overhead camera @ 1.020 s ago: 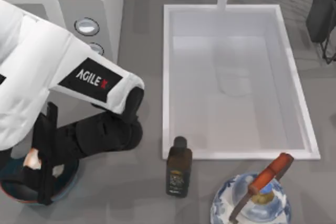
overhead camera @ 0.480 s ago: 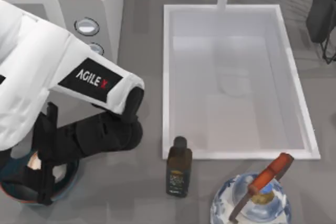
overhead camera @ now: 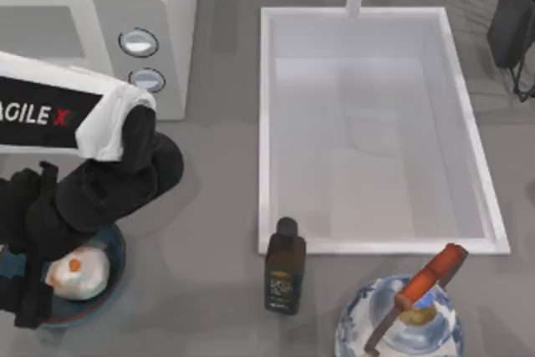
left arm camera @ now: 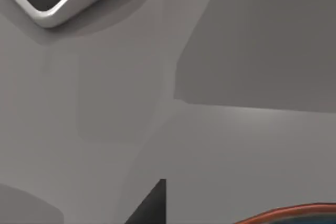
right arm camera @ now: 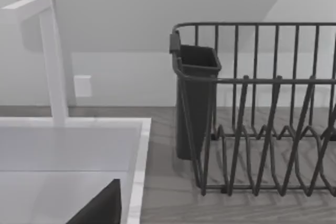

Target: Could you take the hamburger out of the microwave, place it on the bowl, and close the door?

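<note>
Left pincer (overhead camera: 25, 290), at the near-left corner of the counter (overhead camera: 192, 290) in the top view, hangs just beside the bowl (overhead camera: 113, 248), its dark body overlapping the bowl's left edge; whether its fingers are wide or narrow I cannot tell. Nothing is seen gripped in it, for the hamburger (overhead camera: 77, 273) lies inside the blue bowl, pale and round with its orange-brown spot facing up. From the left wrist view a curved strip of the bowl's reddish-brown rim (left arm camera: 294, 214) shows against the grey counter. Behind the arm, at the far-left of the counter, stands the microwave (overhead camera: 159, 6), its two round knobs (overhead camera: 139, 42) on the grey panel. To the right of it lies the white sink basin (overhead camera: 376, 131). A dark bottle (overhead camera: 285, 269) stands just in front of the sink's near edge, and a blue-and-white vessel with a red handle (overhead camera: 401, 323) sits near the bottle's right. A black wire rack (right arm camera: 262, 108) stands beside the sink in the right wrist view.
</note>
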Controlling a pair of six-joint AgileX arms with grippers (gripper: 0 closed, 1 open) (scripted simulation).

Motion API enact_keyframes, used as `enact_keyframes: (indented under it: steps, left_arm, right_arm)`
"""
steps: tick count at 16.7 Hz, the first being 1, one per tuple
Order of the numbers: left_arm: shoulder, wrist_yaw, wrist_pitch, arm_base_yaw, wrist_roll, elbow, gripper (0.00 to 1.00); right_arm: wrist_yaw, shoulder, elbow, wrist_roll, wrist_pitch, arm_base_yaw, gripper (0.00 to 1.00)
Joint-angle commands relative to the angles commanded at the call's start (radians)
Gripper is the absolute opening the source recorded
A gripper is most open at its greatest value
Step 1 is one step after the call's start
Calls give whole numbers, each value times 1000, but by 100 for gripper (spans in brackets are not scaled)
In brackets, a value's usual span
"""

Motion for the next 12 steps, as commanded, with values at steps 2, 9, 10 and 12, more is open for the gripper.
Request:
enact_keyframes:
  steps: [2, 9, 10, 12]
  left_arm:
    - [-159, 65, 102, 54, 195, -92, 100]
    - [-850, 316, 541, 246, 1064, -468, 100]
    - [-956, 352, 609, 271, 1195, -523, 100]
    - [-1166, 421, 744, 317, 1451, -631, 100]
  right_arm:
    - [0, 0, 0, 0, 0, 0, 100]
    - [0, 0, 0, 0, 0, 0, 100]
    - [0, 0, 0, 0, 0, 0, 100]
    - [0, 0, 0, 0, 0, 0, 100]
